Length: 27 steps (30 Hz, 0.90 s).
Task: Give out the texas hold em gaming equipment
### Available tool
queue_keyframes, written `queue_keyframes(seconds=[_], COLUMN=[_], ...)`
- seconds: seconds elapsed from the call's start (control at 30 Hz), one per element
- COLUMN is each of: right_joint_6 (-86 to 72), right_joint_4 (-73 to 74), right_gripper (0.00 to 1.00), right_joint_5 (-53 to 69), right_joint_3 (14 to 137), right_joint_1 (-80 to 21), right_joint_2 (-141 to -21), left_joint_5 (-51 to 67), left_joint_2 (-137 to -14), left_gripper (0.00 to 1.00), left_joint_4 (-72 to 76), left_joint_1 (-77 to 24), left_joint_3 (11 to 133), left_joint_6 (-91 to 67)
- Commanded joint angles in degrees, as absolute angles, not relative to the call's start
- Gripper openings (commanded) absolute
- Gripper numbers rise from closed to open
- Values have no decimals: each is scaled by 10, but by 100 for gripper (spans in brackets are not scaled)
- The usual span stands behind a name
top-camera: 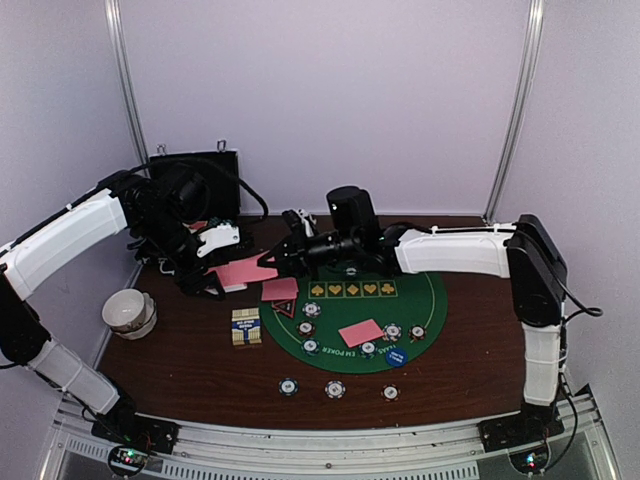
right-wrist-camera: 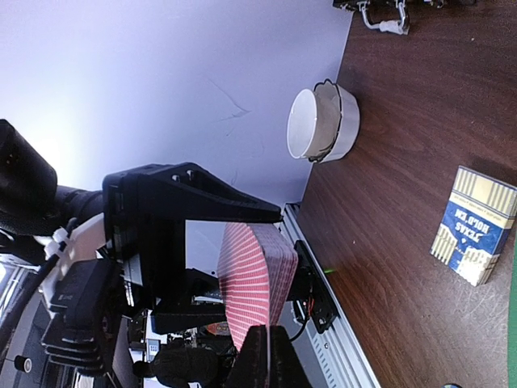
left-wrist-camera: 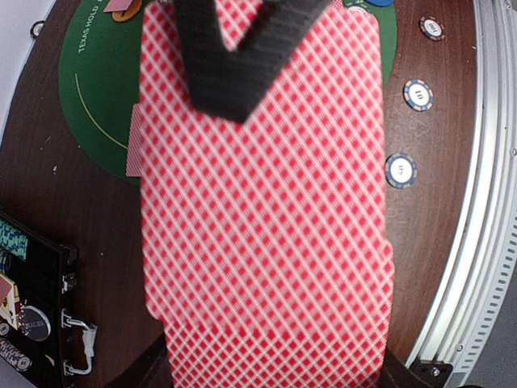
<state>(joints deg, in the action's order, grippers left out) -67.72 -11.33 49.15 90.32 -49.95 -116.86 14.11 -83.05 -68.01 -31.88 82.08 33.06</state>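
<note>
Risk: right gripper (top-camera: 276,258) maybe pinching more than one card, so extra cards sliding off pink-red card deck (top-camera: 243,272) and dropping on brown table (top-camera: 180,370) when arm is pulling away. Left gripper (top-camera: 208,283) maybe losing whole deck if pull is too hard. Deck hanging over table, left of middle in top view, filling left wrist view. Left jaws squeezing deck tight at its bottom end there. Right jaws pressed fully together on far end of card slid partly off deck, at top of left wrist view.
</note>
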Motion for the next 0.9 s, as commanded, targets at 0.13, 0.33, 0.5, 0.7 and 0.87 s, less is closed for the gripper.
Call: queue_keyframes(seconds=[0.13,0.33,0.5,0.7,0.87], right_joint_6=[-666,-617,-519,-430,-412], right_joint_4=[-107,-43,86,198,226], right_gripper=[0,0,0,0,0], right_joint_5=[504,512,498,451,437], right_joint_3=[859,853,910,1005,1075], right_joint_1=[-440,-365,-286,-220,-191], right_joint_2=[-1102,-1096,-1136,-1215,-1285], left_joint_5=[143,141,142,140,139], left_joint_2=[-827,-825,-825,-824,-824], left_gripper=[0,0,0,0,0], left_joint_4=[-668,-669,-669,-671,-674], left_joint_1=[-318,-318,-318,-318,-318], left_joint_3=[831,832,835,837,838], left_joint_6=[334,335,336,340,341])
